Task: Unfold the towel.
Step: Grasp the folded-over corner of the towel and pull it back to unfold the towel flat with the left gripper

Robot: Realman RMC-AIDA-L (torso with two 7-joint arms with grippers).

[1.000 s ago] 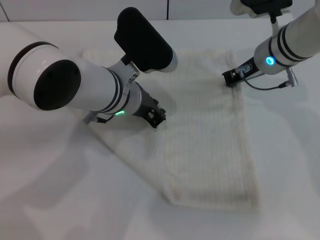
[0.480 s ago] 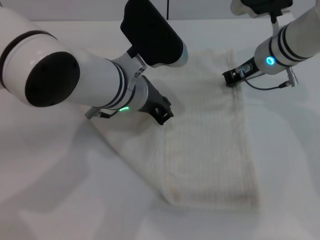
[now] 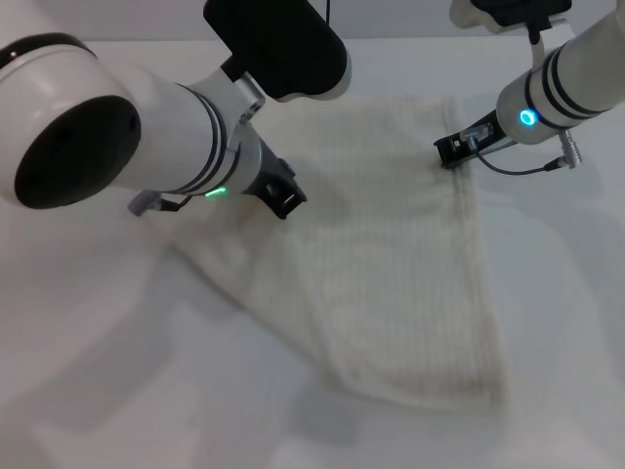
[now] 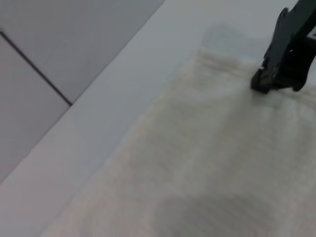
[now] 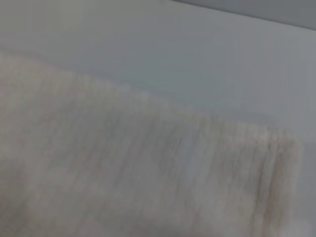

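Observation:
The cream-white ribbed towel (image 3: 410, 274) lies on the white table, partly folded, with a loose, rumpled layer trailing to its left. My left gripper (image 3: 286, 202) is at the towel's left part, shut on a layer of it and holding it well off the table. My right gripper (image 3: 449, 154) is at the towel's far right corner, shut on the cloth and low against the table. The left wrist view shows the towel (image 4: 197, 163) with the right gripper (image 4: 261, 84) down on it farther off. The right wrist view shows the towel's hemmed corner (image 5: 123, 168) and bare table beyond it.
The white tabletop (image 3: 88, 391) surrounds the towel, with bare surface at the front and left. A grey wall panel (image 4: 59, 34) runs behind the table's far edge. My left arm's bulky forearm (image 3: 107, 147) hangs over the towel's far left part.
My left gripper has moved up, drawing the towel's layer with it. The towel's front left edge now reaches farther left. The right gripper has not moved.

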